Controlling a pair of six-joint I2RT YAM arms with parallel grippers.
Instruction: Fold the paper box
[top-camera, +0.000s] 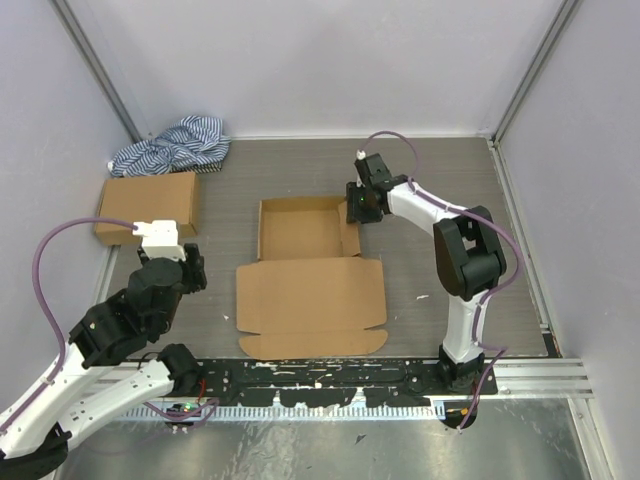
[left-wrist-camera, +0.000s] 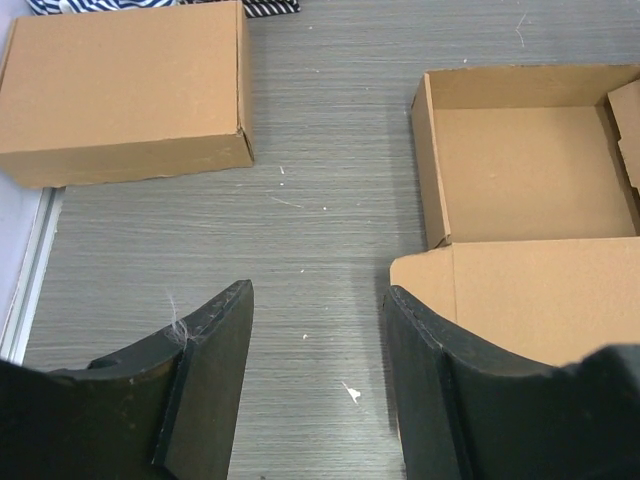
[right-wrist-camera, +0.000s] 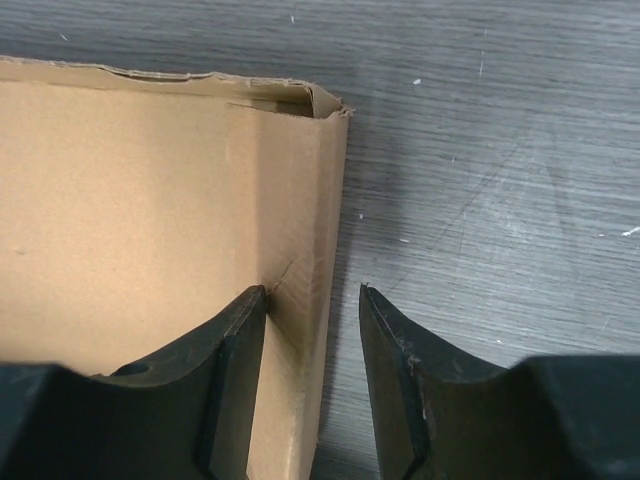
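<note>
The paper box (top-camera: 300, 228) lies in the middle of the table. Its shallow tray has its walls standing, and its lid panel (top-camera: 310, 295) lies flat toward me with a front flap. My right gripper (top-camera: 362, 205) is open at the tray's right wall. In the right wrist view the gripper (right-wrist-camera: 313, 292) straddles that wall (right-wrist-camera: 318, 200), one finger inside the tray and one outside with a gap. My left gripper (top-camera: 185, 265) is open and empty, left of the lid. In the left wrist view the gripper (left-wrist-camera: 318, 288) is above bare table, beside the lid's corner (left-wrist-camera: 550, 290).
A ready-made closed brown cardboard box (top-camera: 148, 205) stands at the left and also shows in the left wrist view (left-wrist-camera: 125, 90). A blue-white striped cloth (top-camera: 170, 148) lies behind it in the back left corner. Grey walls enclose the table on three sides.
</note>
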